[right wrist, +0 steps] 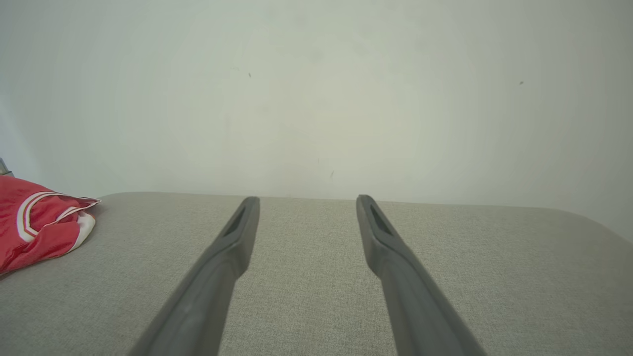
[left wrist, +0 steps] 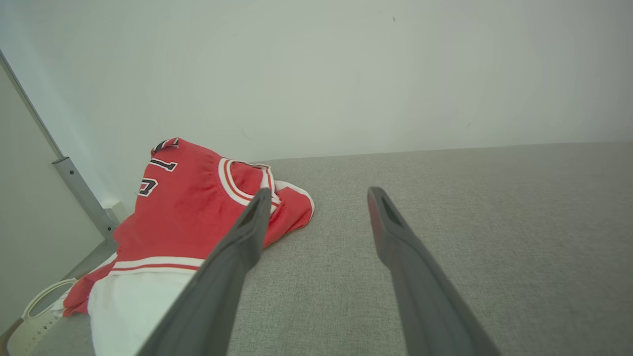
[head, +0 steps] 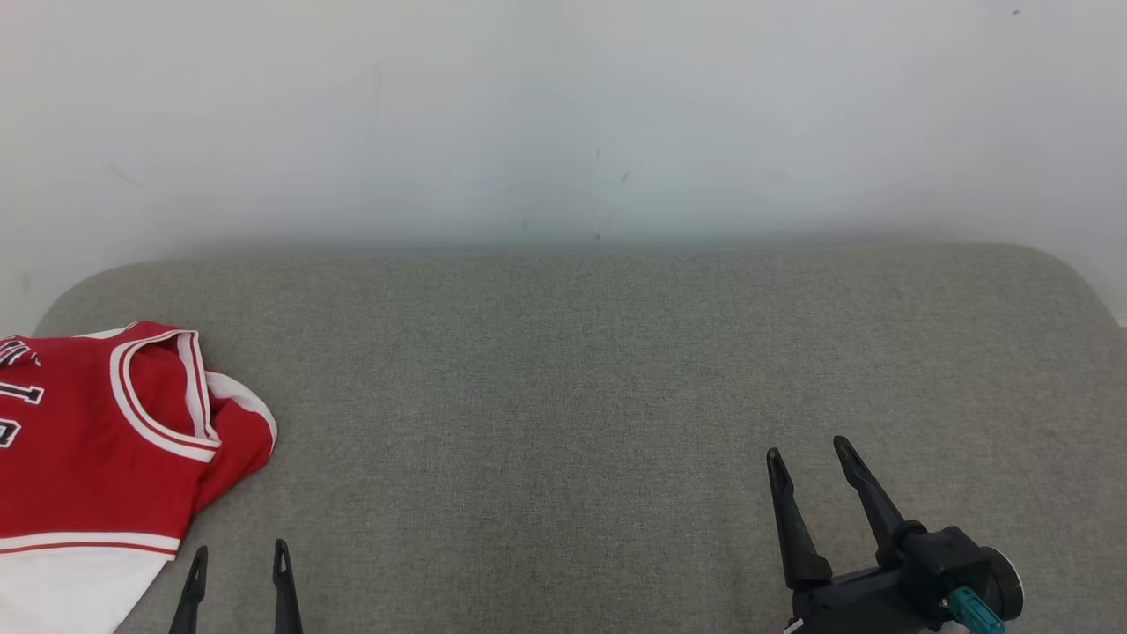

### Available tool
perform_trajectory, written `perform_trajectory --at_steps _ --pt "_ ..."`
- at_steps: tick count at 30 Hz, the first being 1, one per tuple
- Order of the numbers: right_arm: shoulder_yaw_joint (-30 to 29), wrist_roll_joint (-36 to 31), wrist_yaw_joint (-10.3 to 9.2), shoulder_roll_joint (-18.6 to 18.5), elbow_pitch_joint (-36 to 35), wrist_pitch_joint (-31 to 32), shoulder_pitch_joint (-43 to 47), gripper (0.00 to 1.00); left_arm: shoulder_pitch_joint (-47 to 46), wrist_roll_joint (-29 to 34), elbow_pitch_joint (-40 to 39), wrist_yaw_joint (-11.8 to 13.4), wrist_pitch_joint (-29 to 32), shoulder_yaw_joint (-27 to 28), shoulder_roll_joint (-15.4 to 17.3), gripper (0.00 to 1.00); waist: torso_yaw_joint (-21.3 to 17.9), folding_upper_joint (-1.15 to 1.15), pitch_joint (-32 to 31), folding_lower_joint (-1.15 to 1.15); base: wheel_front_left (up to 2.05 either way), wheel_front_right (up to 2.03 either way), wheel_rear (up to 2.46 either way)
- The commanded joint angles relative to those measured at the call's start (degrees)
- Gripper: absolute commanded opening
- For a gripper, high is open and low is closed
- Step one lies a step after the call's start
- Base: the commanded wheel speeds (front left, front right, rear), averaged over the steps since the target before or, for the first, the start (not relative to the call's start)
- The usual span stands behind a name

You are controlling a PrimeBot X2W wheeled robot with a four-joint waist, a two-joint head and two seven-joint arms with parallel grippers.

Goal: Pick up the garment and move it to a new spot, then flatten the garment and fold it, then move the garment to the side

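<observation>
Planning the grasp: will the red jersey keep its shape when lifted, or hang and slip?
Likely floppy: the jersey lies in soft folds on the surface. Probably light, as it looks like thin cloth. Its smooth-looking fabric may slip from a shallow pinch.

The red sleeveless sports jersey [head: 97, 440], edged with white and red bands round the neckline and armhole, lies folded and slightly rumpled at the far left of the grey fabric-covered counter [head: 572, 396], its left part cut off by the head view's edge. Black-and-white lettering shows on its upper face, and at its near end a red-striped white band borders a plain white section
</observation>
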Motion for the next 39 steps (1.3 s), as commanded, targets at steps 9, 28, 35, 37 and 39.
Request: perform_trajectory --at_steps 9,28,35,37,39 --pt "-0.1 -0.2 -0.12 -0.2 0.8 -0.2 -0.4 1.0 -0.3 -0.6 0.8 0.1 1.2 -0.5 0.6 1.0 0.0 0.0 -0.3 0.0 0.0 0.0 0.0" --pt "-0.9 0.4 -0.12 -0.2 2.4 -0.2 -0.4 1.0 0.5 -2.5 0.7 -0.7 1.7 -1.3 0.9 1.0 -0.2 0.0 -0.8 0.0 0.0 0.0 0.0" --pt "-1.7 2.5 -0.12 -0.2 3.8 -0.2 -0.3 1.0 0.9 -3.3 0.6 -0.5 2.0 -1.5 0.9 1.0 -0.2 0.0 -1.0 0.0 0.0 0.0 0.0" --pt "-2.3 3.3 -0.12 -0.2 4.4 -0.2 -0.4 1.0 0.9 -3.5 0.6 -0.4 2.0 -1.5 0.9 1.0 -0.2 0.0 -1.0 0.0 0.0 0.0 0.0" --pt "-2.7 3.8 -0.12 -0.2 4.8 -0.2 -0.6 1.0 1.0 -3.7 0.6 -0.3 2.0 -1.5 0.9 1.0 -0.2 0.0 -1.0 0.0 0.0 0.0 0.0"
